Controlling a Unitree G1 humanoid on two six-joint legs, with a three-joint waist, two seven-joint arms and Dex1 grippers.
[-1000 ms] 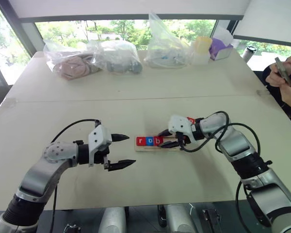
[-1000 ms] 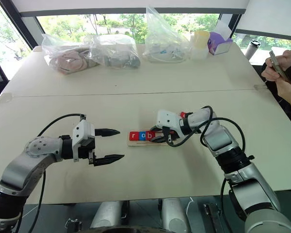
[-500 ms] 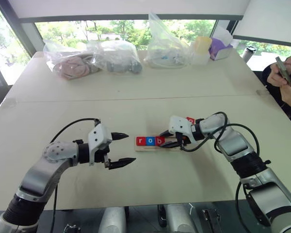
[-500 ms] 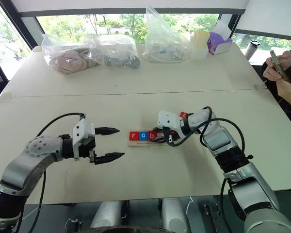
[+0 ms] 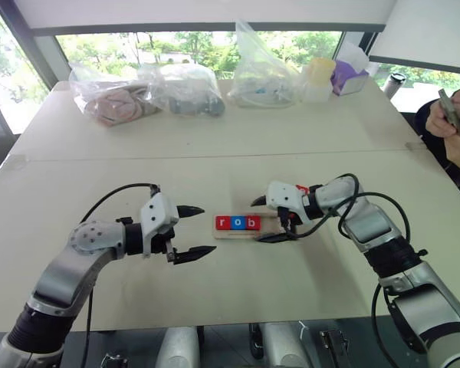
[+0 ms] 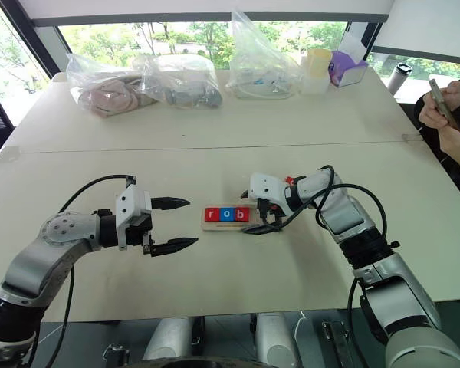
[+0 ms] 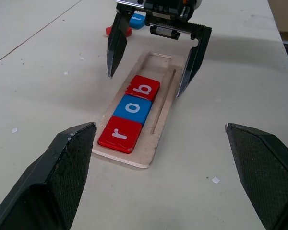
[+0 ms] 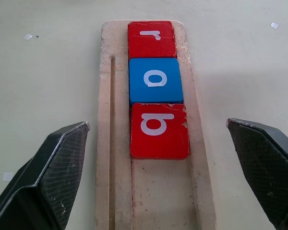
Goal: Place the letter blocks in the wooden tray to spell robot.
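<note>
Opening right tool point(image 6: 252, 212) since 1s ago, b block point(image 8: 159, 130) released in tray point(image 8: 116, 191)

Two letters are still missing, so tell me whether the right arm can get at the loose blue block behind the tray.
Probably yes: the right gripper is open and holds nothing, and the blue block lies on bare table just behind it.

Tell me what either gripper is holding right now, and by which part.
Nothing. The right gripper stands open astride the light-wood tray, off the red b block; the left gripper is open and empty.
</note>
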